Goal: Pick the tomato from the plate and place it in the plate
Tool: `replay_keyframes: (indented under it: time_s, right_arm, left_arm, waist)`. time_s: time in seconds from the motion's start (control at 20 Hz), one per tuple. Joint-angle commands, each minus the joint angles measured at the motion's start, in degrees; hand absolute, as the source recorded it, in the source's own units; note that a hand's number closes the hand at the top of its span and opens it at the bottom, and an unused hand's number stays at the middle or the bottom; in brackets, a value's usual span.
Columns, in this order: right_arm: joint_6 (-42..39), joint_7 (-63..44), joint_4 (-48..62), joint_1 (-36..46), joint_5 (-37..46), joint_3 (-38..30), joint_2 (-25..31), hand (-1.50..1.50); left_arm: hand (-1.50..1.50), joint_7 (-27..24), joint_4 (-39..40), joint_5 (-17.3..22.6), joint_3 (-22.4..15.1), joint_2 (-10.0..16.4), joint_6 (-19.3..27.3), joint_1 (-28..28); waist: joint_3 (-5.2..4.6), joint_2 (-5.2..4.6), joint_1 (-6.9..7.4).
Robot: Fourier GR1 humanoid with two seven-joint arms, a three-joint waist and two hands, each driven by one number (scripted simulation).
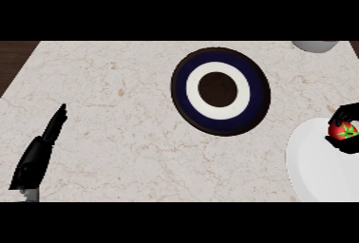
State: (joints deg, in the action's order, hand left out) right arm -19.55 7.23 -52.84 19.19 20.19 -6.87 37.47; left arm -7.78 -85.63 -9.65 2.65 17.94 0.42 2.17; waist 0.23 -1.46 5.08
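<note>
Tomato location: tomato lies over the right side of the white plate, at the view's right edge, green calyx up; whether it touches the plate cannot be told
Right hand state: right hand is curled round the tomato, black fingers showing above and below the fruit; the rest of the hand is cut off by the edge
Left hand state: left hand rests at lower left, fingers straight, holding nothing, well apart from both plates
Governing relation: dark ringed plate lies to the left of the holding hand and farther up the counter; its rim is near the white plate's rim but apart from it
Long axis: none to note, the fruit being round
Nearer hand: right
Step judged: grasp made; carry to the left appears due next
Other item: pale vessel at the top right, partly out of view
</note>
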Motion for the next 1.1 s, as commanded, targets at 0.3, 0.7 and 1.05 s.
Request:
replay_keyframes:
  time_s: [0.3, 0.7, 1.05]
  right_arm:
    - [13.9, 15.06, 14.53, 13.44, 11.61, 3.1, 2.44, 1.5]
    - [24.26, 29.97, 22.73, 21.0, 8.43, -3.89, 2.47, 1.5]
    - [13.4, 44.42, 24.3, 28.03, 2.03, -7.84, 4.71, 1.5]
  left_arm:
    - [0.0, 0.09, 0.46, -0.98, -1.54, -1.3, 0.23, -1.26]
    - [0.0, 0.96, 2.26, 0.04, 1.28, -0.21, 0.4, -2.86]
    - [0.0, 0.48, 0.15, -0.23, 1.75, -0.12, 0.67, 0.76]
  waist:
    - [0.36, -0.89, 1.93]
    - [0.17, -0.04, -1.03]
    - [-0.07, 0.93, -2.46]
